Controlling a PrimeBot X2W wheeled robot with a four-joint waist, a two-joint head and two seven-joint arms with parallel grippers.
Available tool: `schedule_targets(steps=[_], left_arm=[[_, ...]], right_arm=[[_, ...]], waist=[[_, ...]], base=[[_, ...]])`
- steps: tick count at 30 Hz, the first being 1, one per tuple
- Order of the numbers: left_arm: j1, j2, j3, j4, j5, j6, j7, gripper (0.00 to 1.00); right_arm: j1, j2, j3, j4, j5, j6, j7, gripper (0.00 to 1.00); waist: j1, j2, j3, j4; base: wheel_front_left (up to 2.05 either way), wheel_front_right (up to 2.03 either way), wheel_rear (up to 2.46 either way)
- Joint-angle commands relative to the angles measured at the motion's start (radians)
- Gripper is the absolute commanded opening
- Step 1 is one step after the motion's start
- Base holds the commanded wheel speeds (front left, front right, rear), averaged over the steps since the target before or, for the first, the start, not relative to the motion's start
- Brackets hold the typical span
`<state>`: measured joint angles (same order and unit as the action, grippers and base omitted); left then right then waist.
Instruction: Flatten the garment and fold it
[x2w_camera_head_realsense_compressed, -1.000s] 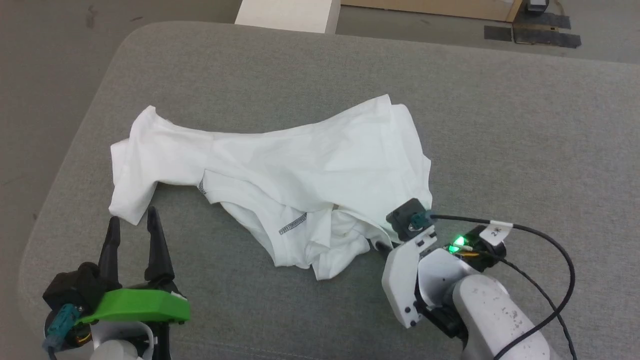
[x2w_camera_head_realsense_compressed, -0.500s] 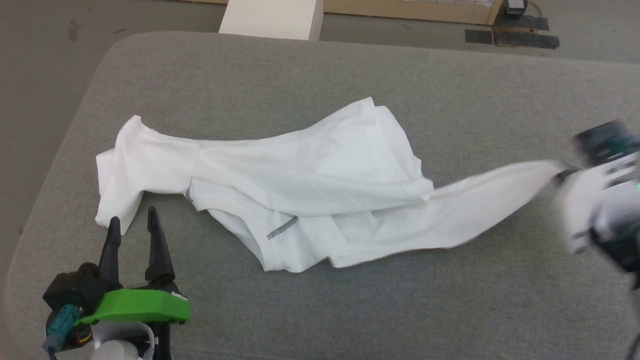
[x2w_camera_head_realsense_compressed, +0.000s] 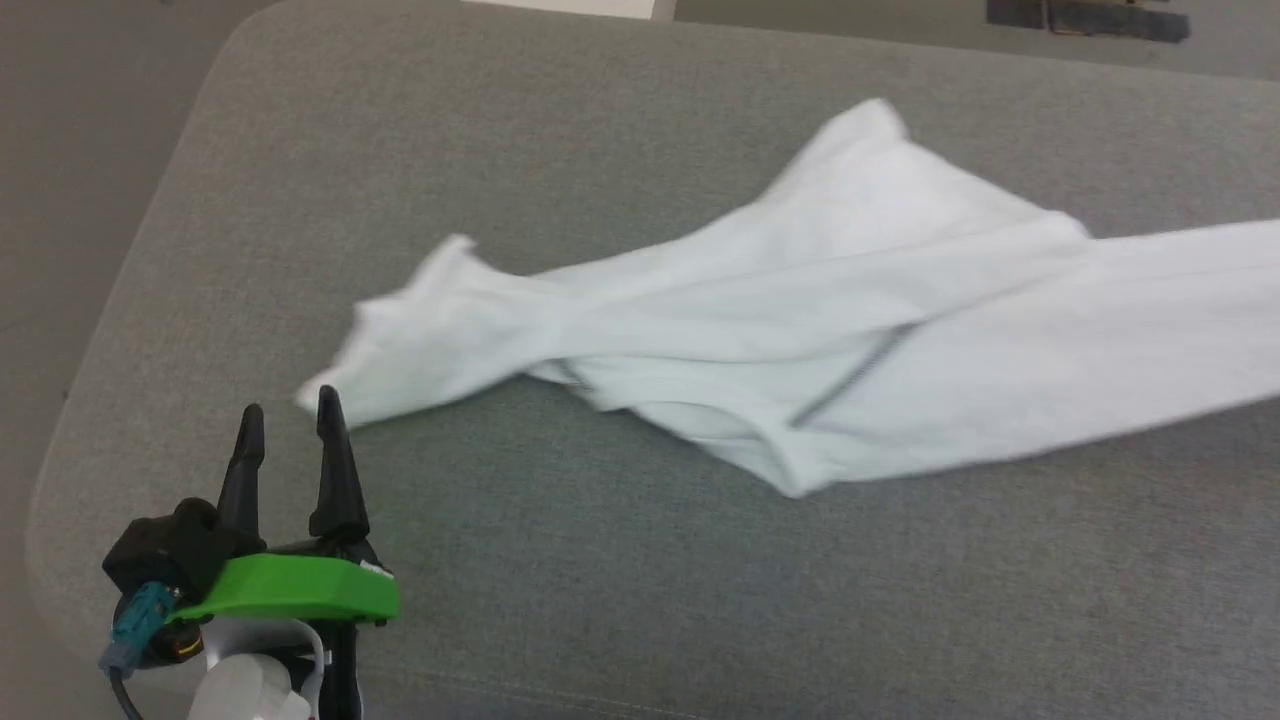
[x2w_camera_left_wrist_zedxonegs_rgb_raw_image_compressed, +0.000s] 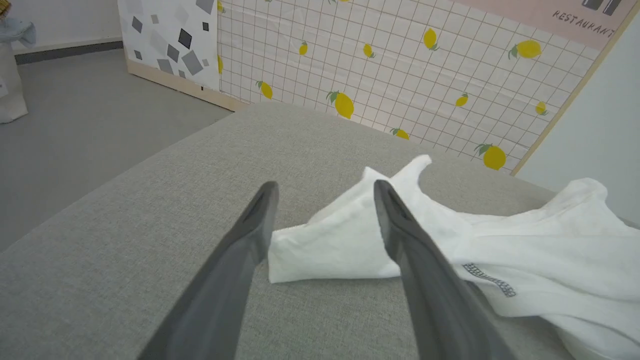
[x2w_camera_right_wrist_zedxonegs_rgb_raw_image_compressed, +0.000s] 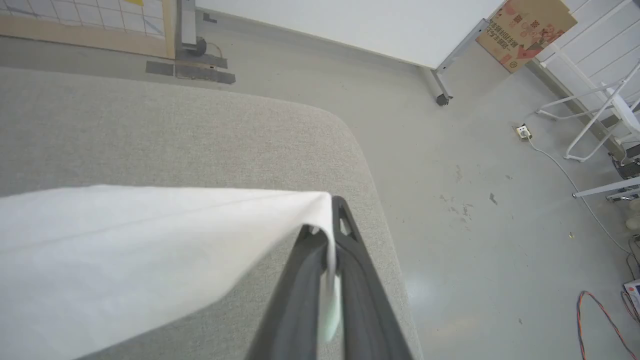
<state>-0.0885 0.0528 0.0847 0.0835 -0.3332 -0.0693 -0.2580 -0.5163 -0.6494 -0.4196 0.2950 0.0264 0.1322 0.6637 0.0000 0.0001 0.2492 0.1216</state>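
Soft, even light, faint shadows. The head view blurs the garment (x2w_camera_head_realsense_compressed: 800, 300) beyond the fingers of the left gripper (x2w_camera_head_realsense_compressed: 289, 402); wrist views bow at edges.

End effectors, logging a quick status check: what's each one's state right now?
Left end effector: open, empty.
Right end effector: closed on the garment.

garment (x2w_camera_head_realsense_compressed: 820, 310) | white, thin | stretched rightward, partly bunched | on grey cushion (x2w_camera_head_realsense_compressed: 600, 580)
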Motion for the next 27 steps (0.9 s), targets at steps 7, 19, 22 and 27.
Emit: schedule_targets(steps=[7, 19, 22, 27], left_arm=[[-0.012, -0.003, -0.002, 0.020, -0.002, 0.000, -0.004, 1.00], [0.003, -0.003, -0.008, 0.050, 0.015, -0.011, -0.004, 1.00], [0.012, -0.003, -0.010, 0.051, 0.015, -0.011, -0.004, 1.00], [0.017, -0.003, -0.021, 0.054, 0.015, -0.008, -0.004, 1.00]], right_arm=[[-0.006, 0.095, -0.153, 0.007, -0.123, -0.002, -0.089, 1.00], [0.058, 0.239, 0.074, -0.075, 0.011, -0.002, -0.331, 1.00], [0.110, 0.316, 0.170, -0.111, 0.023, -0.002, -0.354, 1.00], [0.208, 0.434, 0.345, -0.130, 0.044, -0.002, -0.339, 1.00]], waist=[[0.0000, -0.0001, 0.002, 0.020], [0.0000, -0.0001, -0.085, -0.031], [0.0000, -0.0001, -0.098, -0.041], [0.0000, -0.0001, -0.104, -0.044]], base=[[0.00, 0.00, 0.00], [0.00, 0.00, 0.00], [0.00, 0.00, 0.00], [0.00, 0.00, 0.00]])
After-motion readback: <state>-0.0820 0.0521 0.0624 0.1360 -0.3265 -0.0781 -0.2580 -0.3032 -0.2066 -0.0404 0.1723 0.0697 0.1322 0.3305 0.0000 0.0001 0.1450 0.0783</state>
